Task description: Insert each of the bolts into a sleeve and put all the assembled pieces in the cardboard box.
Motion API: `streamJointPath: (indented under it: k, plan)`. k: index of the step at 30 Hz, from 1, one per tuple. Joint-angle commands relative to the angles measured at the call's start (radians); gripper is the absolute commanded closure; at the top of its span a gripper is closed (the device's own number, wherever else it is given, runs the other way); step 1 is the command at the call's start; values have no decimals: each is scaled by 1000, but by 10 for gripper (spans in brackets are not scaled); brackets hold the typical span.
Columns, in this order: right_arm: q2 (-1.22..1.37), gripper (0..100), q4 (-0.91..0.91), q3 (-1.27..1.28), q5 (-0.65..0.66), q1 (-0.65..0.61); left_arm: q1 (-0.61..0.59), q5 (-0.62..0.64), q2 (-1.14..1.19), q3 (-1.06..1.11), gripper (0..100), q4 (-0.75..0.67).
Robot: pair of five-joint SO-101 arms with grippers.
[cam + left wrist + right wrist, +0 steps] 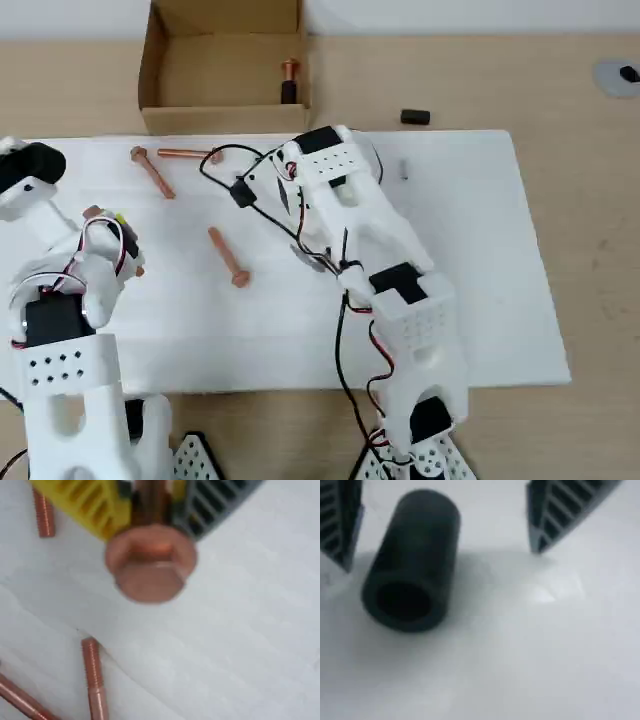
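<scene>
Between the yellow and grey fingers [95,505] of the left gripper [150,510], a copper bolt [150,562] is pinched by its shank, its flanged head toward the wrist camera, above the white mat [480,300].

3 loose bolts lie on the mat. A slanted bolt [152,172] and a level bolt [190,154] lie close together near the box, and a third bolt [228,257] lies between the 2 arms.

The right gripper [442,555] is spread wide over the mat. A black sleeve [410,575] lies on its side between the fingers, nearer one of them and gripped by neither, its open bore facing the wrist camera.

Beyond the mat stands the cardboard box [150,90], holding 1 assembled piece [289,80] at its right wall. A spare sleeve [415,117] lies on the bare table [580,200] just past the mat's far edge.
</scene>
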Motion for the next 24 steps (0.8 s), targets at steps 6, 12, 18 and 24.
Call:
streamJointPath:
  k: [6, 12, 18, 24]
  plan:
    - [88, 765, -14, -51, 8, 2, 11, -29, -21, -9, 991, 3]
    - [91, 964, -8, -99, 8, 1, 11, -34, -21, -14, 991, 3]
    - [87, 986, 63, -159, 6, 2, 11, -35, -21, -18, 992, 3]
    - [85, 988, 115, -321, 6, 36, 11, -91, -21, -150, 991, 98]
